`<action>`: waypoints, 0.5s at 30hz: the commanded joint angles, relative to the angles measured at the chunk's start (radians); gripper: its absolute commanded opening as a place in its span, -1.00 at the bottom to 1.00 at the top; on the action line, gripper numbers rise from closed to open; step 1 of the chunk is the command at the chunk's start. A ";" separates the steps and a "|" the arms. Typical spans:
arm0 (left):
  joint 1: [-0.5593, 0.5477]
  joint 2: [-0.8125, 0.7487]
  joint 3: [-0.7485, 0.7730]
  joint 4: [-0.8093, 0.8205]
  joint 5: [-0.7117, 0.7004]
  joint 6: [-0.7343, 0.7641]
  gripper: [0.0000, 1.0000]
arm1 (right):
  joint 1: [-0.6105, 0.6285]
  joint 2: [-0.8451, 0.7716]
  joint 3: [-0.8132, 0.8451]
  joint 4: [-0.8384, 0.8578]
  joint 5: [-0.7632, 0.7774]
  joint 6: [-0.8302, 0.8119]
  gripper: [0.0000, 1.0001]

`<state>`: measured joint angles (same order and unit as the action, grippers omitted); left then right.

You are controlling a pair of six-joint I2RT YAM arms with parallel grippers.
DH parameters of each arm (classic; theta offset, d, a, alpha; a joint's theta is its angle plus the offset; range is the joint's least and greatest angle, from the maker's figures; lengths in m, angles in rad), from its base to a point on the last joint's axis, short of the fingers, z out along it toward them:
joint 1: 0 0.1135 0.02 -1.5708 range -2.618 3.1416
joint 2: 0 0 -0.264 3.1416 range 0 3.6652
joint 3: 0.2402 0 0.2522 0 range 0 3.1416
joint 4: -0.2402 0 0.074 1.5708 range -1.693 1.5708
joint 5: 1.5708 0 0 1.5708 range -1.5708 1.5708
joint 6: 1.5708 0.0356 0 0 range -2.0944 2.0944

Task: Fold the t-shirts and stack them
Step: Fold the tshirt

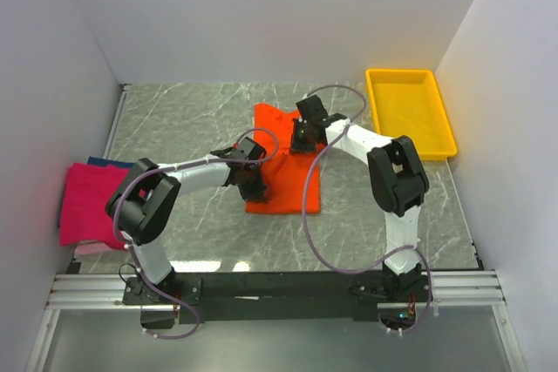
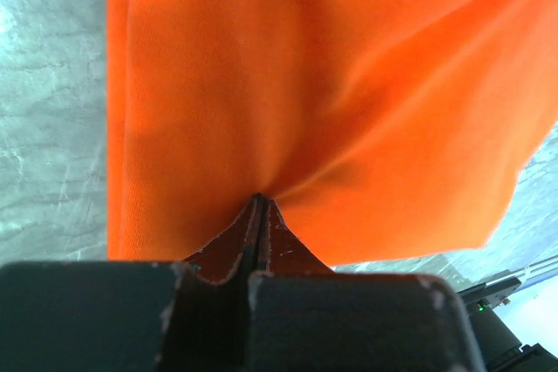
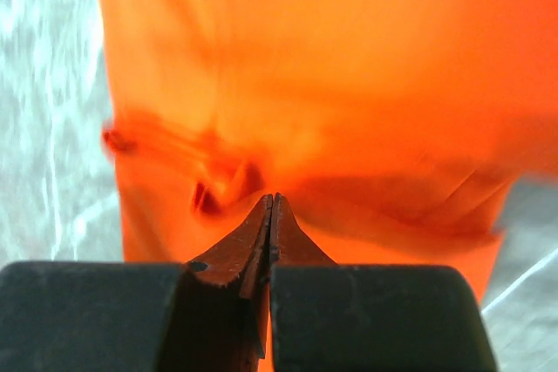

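Note:
The bright orange t-shirt [image 1: 283, 176] lies partly folded in the middle of the marble table. My left gripper [image 1: 251, 187] sits at its left near edge, shut on the cloth. In the left wrist view creases in the shirt [image 2: 305, 84] fan out from the closed tips [image 2: 259, 199]. My right gripper [image 1: 301, 141] is over the shirt's far part, shut on a pinch of the fabric [image 3: 349, 84] at its tips [image 3: 273, 199]. At the left wall lies a folded magenta-pink shirt [image 1: 87, 202], with a dark blue one [image 1: 109, 163] and a pale one [image 1: 91, 250] showing under it.
A yellow plastic tray [image 1: 377, 115] stands at the back right against the wall. White walls close in the table on the left, back and right. The arms' cables loop above the table [image 1: 200, 119] near the orange shirt.

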<state>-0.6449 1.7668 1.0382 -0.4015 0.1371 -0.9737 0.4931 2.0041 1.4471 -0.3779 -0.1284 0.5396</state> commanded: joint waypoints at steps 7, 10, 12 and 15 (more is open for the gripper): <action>0.010 -0.047 0.101 0.004 -0.010 0.047 -0.99 | -0.042 -0.020 0.142 -0.069 0.078 -0.053 -1.00; 0.024 -0.087 0.160 -0.011 -0.031 0.056 -0.86 | -0.047 -0.109 0.099 -0.058 0.067 -0.043 -1.00; 0.039 -0.092 0.186 -0.010 -0.021 0.052 -0.83 | -0.047 -0.148 0.064 -0.033 0.040 -0.027 -1.00; 0.083 -0.027 0.258 0.010 0.059 0.038 -0.88 | -0.048 -0.199 -0.037 0.060 -0.071 0.026 -1.00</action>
<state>-0.5980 1.7309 1.2251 -0.4232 0.1471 -0.9440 0.4507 1.8904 1.4662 -0.4000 -0.1074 0.5266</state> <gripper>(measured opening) 0.070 0.007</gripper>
